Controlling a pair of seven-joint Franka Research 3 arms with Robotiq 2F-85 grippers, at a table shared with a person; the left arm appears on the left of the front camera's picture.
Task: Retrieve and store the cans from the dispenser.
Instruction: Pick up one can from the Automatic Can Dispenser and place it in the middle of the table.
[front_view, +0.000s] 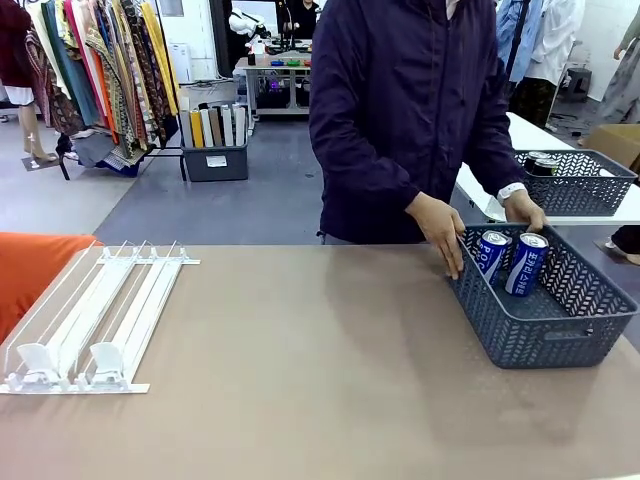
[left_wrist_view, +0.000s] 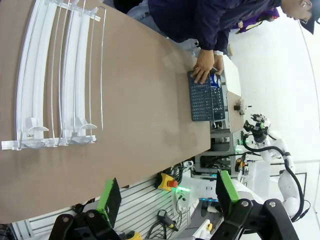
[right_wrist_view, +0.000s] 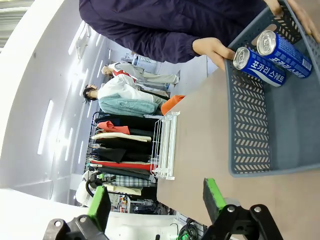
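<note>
Front: dispenser (front_view: 95, 315) at worktop (front_view: 300, 380) left, lanes bare. Two blue cans (front_view: 510, 260) lean in the grey basket (front_view: 540, 330) at right (person's hands (front_view: 440, 228) on its far rim).
Left wrist: left gripper (left_wrist_view: 167, 197) fingers spread, gripping nothing, above the dispenser.
Right wrist: right gripper (right_wrist_view: 155, 202) fingers apart, unloaded, near the basket.

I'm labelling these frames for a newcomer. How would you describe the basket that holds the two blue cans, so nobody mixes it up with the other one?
Start at the brown table and look to its right end. The basket there is blue-grey mesh, held by the person's hands, with two blue cans leaning inside. The other basket sits farther back on a white table.
</note>
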